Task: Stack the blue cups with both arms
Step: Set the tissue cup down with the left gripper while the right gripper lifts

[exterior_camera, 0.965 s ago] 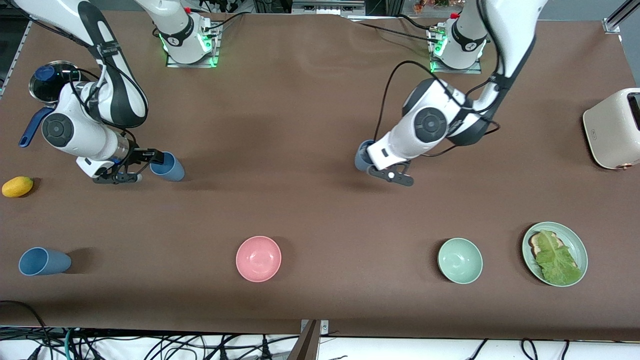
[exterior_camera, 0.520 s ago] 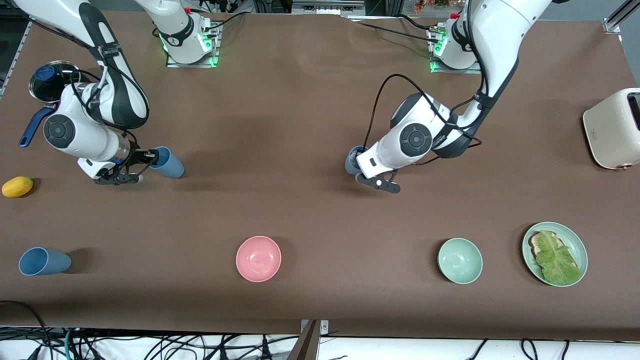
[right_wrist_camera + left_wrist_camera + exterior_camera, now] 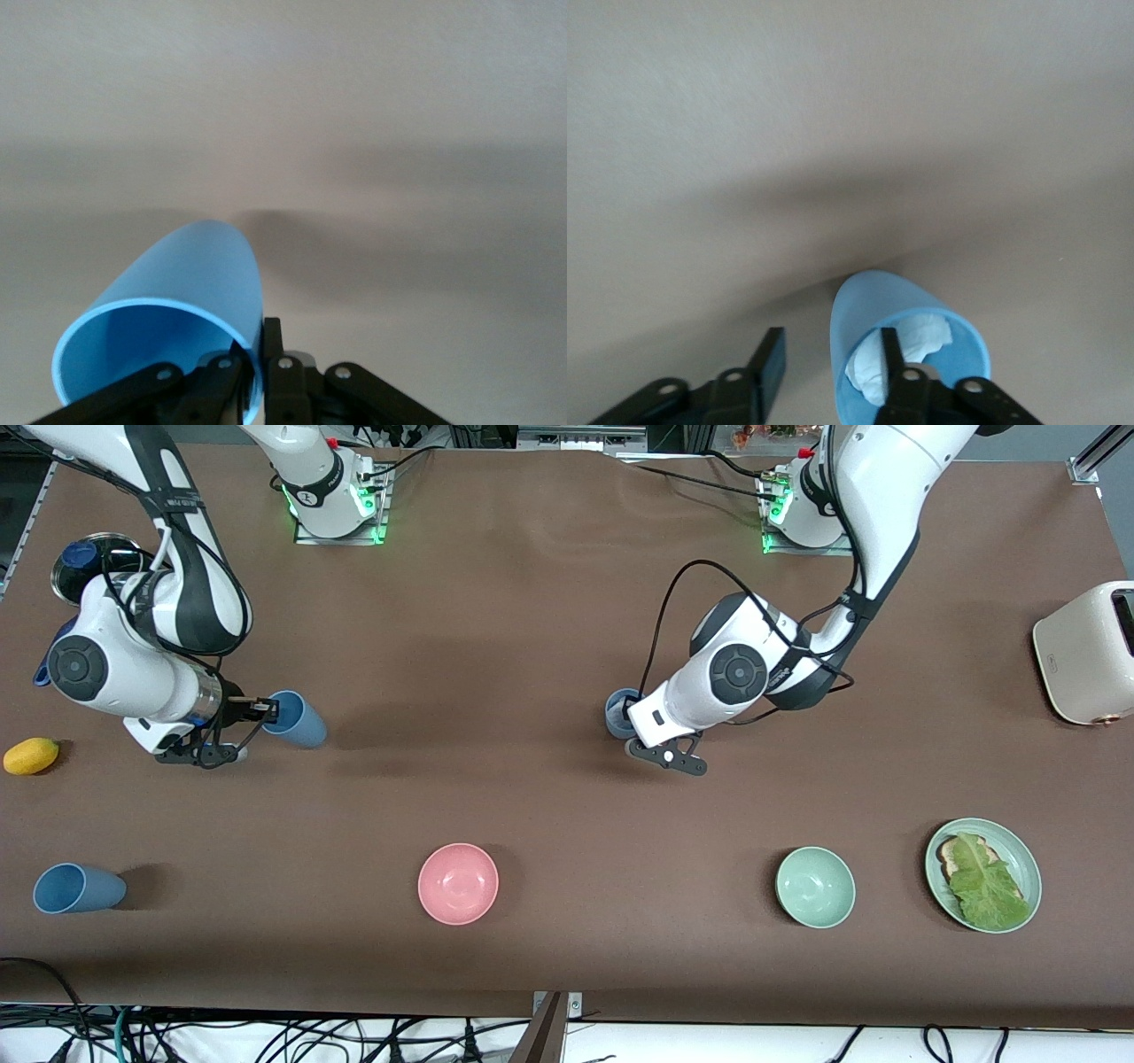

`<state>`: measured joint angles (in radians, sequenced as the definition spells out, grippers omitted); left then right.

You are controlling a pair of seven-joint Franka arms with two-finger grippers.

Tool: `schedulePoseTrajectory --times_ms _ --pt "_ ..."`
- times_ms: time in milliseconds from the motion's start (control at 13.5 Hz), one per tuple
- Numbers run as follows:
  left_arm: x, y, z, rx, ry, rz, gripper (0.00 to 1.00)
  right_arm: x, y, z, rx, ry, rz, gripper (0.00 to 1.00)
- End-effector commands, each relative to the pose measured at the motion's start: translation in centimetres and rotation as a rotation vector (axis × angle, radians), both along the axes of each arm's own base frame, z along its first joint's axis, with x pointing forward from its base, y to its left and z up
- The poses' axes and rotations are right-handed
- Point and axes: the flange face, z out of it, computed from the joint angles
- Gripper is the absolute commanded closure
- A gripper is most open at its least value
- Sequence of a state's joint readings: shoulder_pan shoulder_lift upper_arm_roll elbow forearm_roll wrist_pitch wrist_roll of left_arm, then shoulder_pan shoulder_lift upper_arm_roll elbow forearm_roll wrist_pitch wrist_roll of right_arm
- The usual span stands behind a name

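My right gripper (image 3: 268,710) is shut on the rim of a medium blue cup (image 3: 299,722) and holds it tilted, low over the table at the right arm's end. In the right wrist view one finger is inside the cup (image 3: 173,301) and one outside, with the gripper (image 3: 261,341) pinching the wall. My left gripper (image 3: 631,724) is open at the grey-blue cup (image 3: 618,710) near the table's middle. In the left wrist view the gripper (image 3: 830,352) straddles the wall of this cup (image 3: 873,305), one finger inside. White paper (image 3: 914,341) lies in it. Another blue cup (image 3: 75,888) lies on its side.
A pink bowl (image 3: 458,883), a pale green bowl (image 3: 815,887) and a green plate with toast and lettuce (image 3: 982,874) stand along the edge nearest the front camera. A toaster (image 3: 1090,653) is at the left arm's end. A yellow fruit (image 3: 31,755) and a pan (image 3: 89,567) are at the right arm's end.
My left arm has moved toward the right arm's end, and the grey-blue cup has shifted with it. My right arm's wrist has drawn back a little; its cup has stayed about where it was.
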<state>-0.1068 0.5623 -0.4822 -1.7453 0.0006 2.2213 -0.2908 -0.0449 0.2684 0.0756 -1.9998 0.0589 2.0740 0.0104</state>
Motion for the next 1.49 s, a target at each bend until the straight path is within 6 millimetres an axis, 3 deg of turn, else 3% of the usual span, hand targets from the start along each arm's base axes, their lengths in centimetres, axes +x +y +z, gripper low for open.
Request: schedulePoseTrajectory --times_ms 0,371,594,668,891,965,1188,1337,1411 --pt "0.8 3.2 6.9 0.053 -0.058 0.021 0.0 1.3 3.5 2.7 0.019 -0.004 -0.07 1.0" --pt "2.6 11.9 16.3 0.112 -0.106 0.144 0.0 1.9 14.2 7.5 0.011 0.045 -0.219 1.0" --pt "3.1 14.5 23.1 0.157 -0.016 0.154 0.0 0.8 22.2 8.8 0.002 0.06 -0.352 1.0" --pt "2.9 15.7 24.6 0.174 0.018 0.161 0.0 0.2 25.8 9.3 -0.003 0.059 -0.389 1.0" --pt "1.8 20.7 27.6 0.186 0.007 0.076 0.0 -1.7 35.7 8.7 -0.024 0.084 -0.517 1.0" --pt "1.5 23.7 28.0 0.19 -0.001 0.072 0.0 -2.4 38.7 8.7 -0.022 0.091 -0.548 1.0" --pt "-0.1 28.7 28.7 0.196 0.003 0.111 0.0 -5.3 46.1 8.1 -0.021 0.108 -0.614 1.0" --pt "-0.4 29.3 28.7 0.156 0.008 0.126 0.0 -5.9 48.5 7.7 -0.009 0.119 -0.634 1.0" --pt "-1.0 28.7 29.0 0.159 -0.014 0.123 0.0 -6.1 49.7 7.7 -0.001 0.124 -0.644 1.0"
